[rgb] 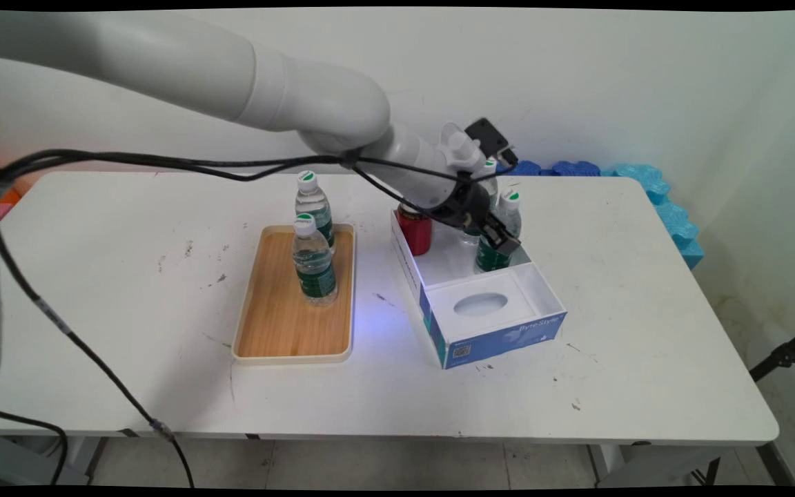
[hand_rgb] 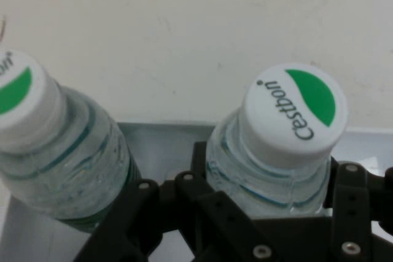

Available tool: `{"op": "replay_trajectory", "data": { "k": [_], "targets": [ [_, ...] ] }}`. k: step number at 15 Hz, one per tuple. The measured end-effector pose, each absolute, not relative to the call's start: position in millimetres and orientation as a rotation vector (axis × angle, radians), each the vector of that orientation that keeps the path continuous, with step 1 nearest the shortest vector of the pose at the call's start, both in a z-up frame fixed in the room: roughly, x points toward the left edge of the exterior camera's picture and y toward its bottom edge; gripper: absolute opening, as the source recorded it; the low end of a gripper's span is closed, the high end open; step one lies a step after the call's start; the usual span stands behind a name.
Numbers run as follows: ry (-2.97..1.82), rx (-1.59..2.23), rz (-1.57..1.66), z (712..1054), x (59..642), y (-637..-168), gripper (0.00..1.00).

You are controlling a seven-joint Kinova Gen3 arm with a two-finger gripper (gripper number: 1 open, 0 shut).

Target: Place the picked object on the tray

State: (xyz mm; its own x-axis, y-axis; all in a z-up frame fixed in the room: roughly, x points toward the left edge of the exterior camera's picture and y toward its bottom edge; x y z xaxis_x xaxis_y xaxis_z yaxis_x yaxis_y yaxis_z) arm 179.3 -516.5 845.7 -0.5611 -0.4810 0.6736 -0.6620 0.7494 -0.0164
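Resting on the white table (rgb: 577, 386), a wooden tray (rgb: 280, 331) with two water bottles (rgb: 314, 262) was seen at left. Farther right, inside an open blue-and-white box (rgb: 487, 324), the gripper (rgb: 497, 238) was closed around a green-labelled bottle (hand_rgb: 288, 145), with another bottle (hand_rgb: 55, 151) and a red can (rgb: 415, 231) beside it.

The arm hid the top of the red can (rgb: 415, 233) and most of a third clear plastic bottle (rgb: 488, 181) behind it.
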Motion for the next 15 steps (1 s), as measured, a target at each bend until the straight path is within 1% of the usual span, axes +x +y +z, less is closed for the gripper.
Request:
{"op": "replay_trajectory", "data": {
  "k": [2, 5, 12, 15],
  "targets": [
    [-2.268, 0.856, 0.353, 858, 183, -510, 0.0],
    [-2.243, 0.849, 0.363, 885, 192, -499, 0.0],
    [-2.157, 0.832, 0.395, 988, 242, -459, 0.0],
    [-2.144, 0.819, 0.392, 1022, 275, -438, 0.0]
  ]
}}
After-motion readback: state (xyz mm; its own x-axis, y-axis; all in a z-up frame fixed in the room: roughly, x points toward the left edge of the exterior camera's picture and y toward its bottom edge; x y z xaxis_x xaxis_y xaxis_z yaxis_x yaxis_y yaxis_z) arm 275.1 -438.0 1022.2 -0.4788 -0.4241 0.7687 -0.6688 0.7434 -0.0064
